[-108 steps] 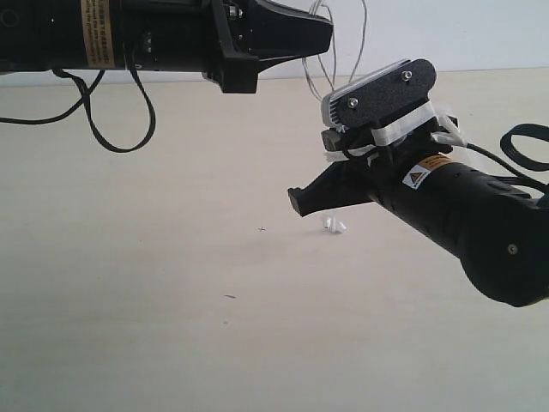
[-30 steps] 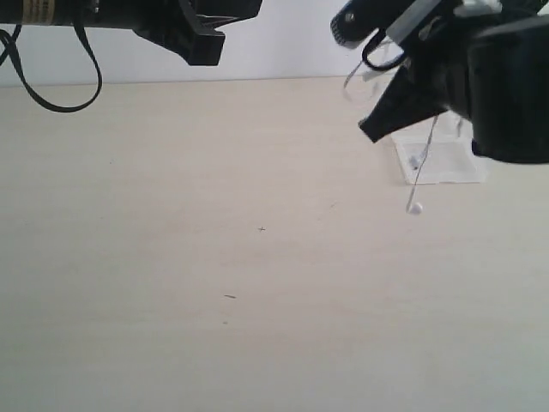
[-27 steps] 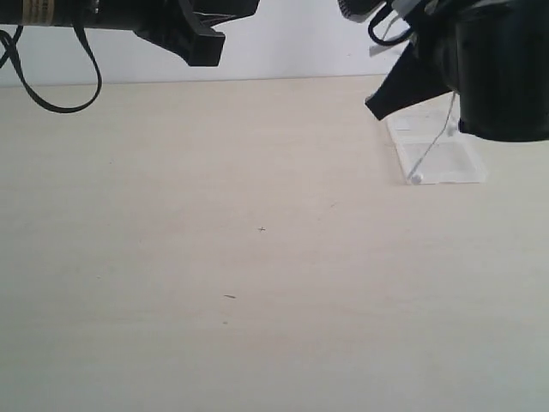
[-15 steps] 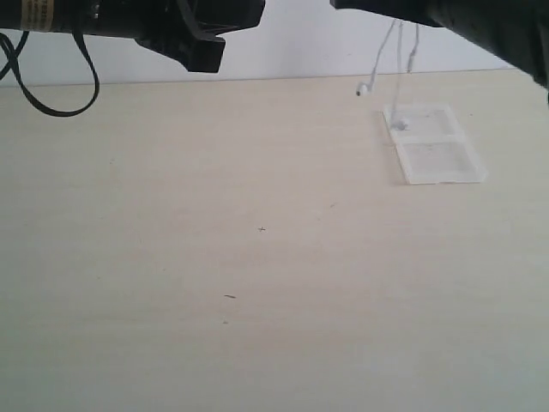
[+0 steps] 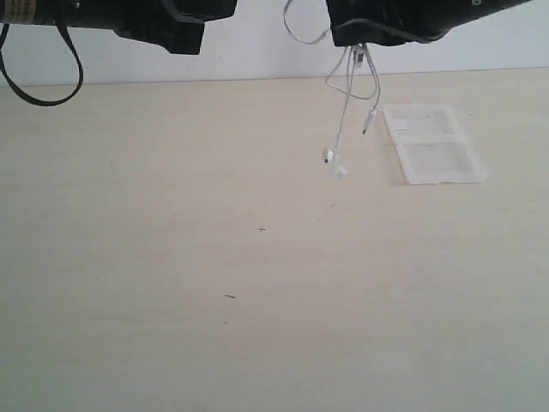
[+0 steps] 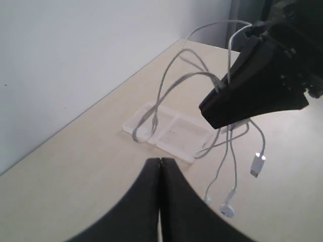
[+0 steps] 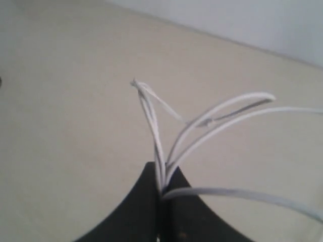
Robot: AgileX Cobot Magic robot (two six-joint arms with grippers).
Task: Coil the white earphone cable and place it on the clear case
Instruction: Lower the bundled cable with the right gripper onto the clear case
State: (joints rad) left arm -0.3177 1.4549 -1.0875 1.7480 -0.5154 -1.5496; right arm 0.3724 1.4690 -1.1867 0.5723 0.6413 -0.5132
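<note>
White earphone cable (image 7: 151, 121) is pinched in several strands between the jaws of the right gripper (image 7: 162, 187), which are pressed together on it. Right at the jaws the strands bunch tightly, then fan out past the tips in loose loops. Seen in the exterior view, the cable (image 5: 347, 94) hangs straight down from the right gripper (image 5: 356, 41), with one loop arching up beside it. Lower on the bundle the small plug (image 5: 365, 129) dangles, and lowest of all, well below the jaws, hang the two earbuds (image 5: 329, 155); whether they touch the tabletop (image 5: 257, 300) cannot be told. Farther out, below the right jaws and off to the side away from the left arm, the clear case (image 5: 433, 154) lies flat on the tabletop with both square halves showing, apart from the hanging earbuds and plug. Farthest from the cable, the left gripper (image 6: 160, 162) has its jaws shut together on nothing, held high and well apart from the right gripper (image 6: 218, 112), facing the cable (image 6: 166, 80) and the case (image 6: 179, 132) beyond it.
</note>
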